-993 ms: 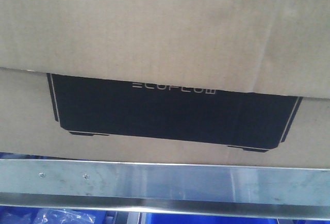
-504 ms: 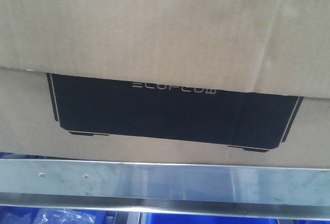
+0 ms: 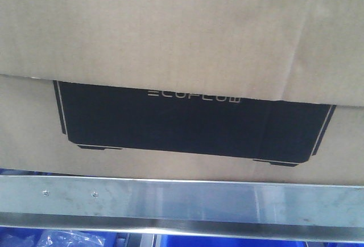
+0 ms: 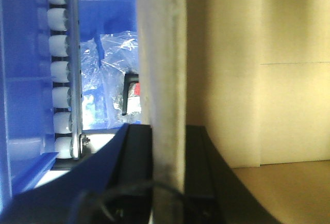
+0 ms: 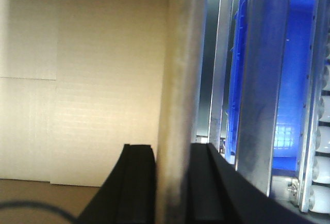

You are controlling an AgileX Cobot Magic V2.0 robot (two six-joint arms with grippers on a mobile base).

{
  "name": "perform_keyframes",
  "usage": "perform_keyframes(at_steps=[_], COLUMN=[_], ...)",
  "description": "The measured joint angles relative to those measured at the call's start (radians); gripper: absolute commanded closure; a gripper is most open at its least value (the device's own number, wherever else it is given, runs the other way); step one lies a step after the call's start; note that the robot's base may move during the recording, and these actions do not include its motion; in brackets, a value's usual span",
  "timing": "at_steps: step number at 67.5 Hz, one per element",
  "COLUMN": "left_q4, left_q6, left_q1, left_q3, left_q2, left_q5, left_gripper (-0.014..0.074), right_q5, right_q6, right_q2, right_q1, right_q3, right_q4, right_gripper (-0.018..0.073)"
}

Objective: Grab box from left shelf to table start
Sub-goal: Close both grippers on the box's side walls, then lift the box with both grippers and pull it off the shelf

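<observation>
Brown corrugated box (image 3: 170,25), black panel (image 3: 187,130), pale lettering (image 3: 193,95), apparently ECOFLOW

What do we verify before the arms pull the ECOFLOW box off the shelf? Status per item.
1. Box on the shelf, above the front rail: ok.
2. Left pincer beside the box: ok, cardboard lies just to its right in the left wrist view.
3. Left pincer grip: cannot tell. A pale bar runs between its fingers.
4. Right pincer beside the box: ok, cardboard lies to its left. Grip: cannot tell. A cardboard edge runs between its fingers.
5. Rail lip blocking a straight pull: cannot tell.
6. Table ready as drop spot: cannot tell, it is not in view.
</observation>
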Motion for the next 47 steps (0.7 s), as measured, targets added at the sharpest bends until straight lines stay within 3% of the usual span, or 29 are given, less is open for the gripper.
perform_keyframes(at_steps=[20,37,47], left_q4=[0.011,0.065,0.091], left_q6=[-0.039,-0.1,-0.135], left_q1=[-0.011,-0.093,-0.135], left_q3=[0.004,0.023,0.136], left_q2=[-0.022,-0.193,-0.349], left_q5=[0.001,0.026,-0.018], left_gripper=[0.0688,0.0688,0.0688], right_q5=[-0.011,0.015,0.013], right_q6=[0.0,0.0,0.0], right_q2=[-0.036,-0.237,-0.409], right_q1=[0.002,0.002,0.002], right_q3=[0.0,0.008,0.109], right_q4=[0.002,0.002,0.022], right_gripper=[0.0502,0.0502,0.0502])
